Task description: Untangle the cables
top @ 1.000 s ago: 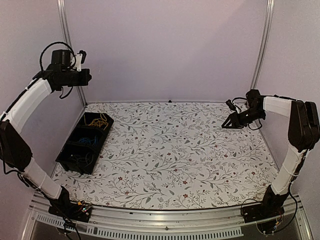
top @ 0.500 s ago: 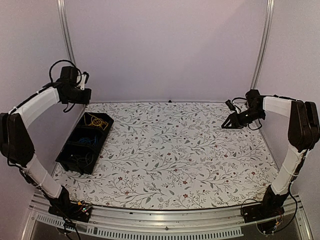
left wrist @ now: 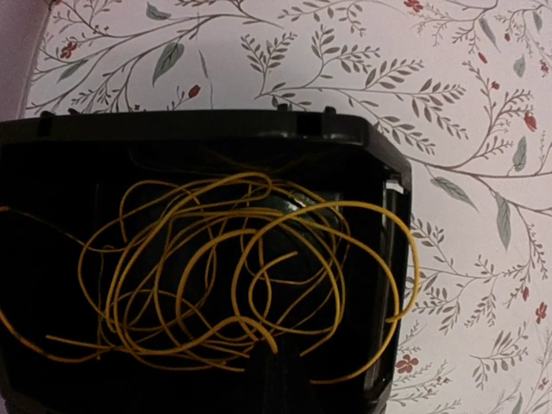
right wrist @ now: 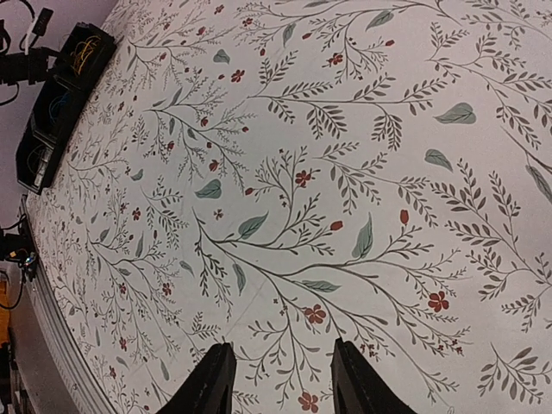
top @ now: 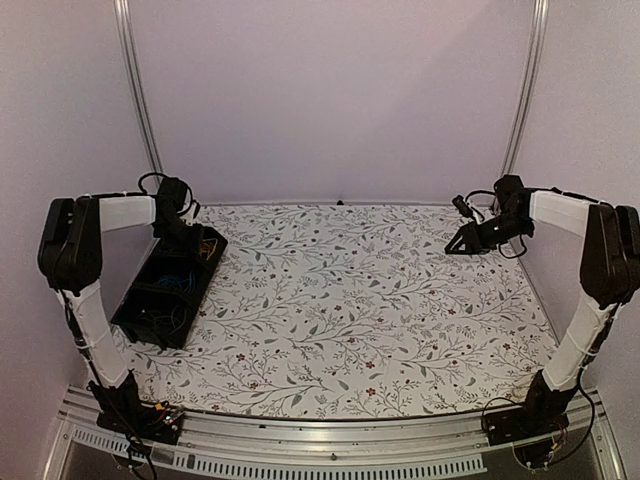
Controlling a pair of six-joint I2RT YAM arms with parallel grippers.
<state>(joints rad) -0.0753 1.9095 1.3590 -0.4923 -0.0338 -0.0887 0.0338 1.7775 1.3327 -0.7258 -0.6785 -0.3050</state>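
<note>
Floral tablecloth, black tray at left, yellow cables inside

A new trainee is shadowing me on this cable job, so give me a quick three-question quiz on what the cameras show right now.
1. True or false: the right gripper holds the yellow cables.
2. The yellow cables lie: A) in the black tray, B) across both arms, C) out of view.
3. Which arm hangs over the black tray?
Key: 1 false, it is open and empty; 2 A; 3 the left arm.
</note>
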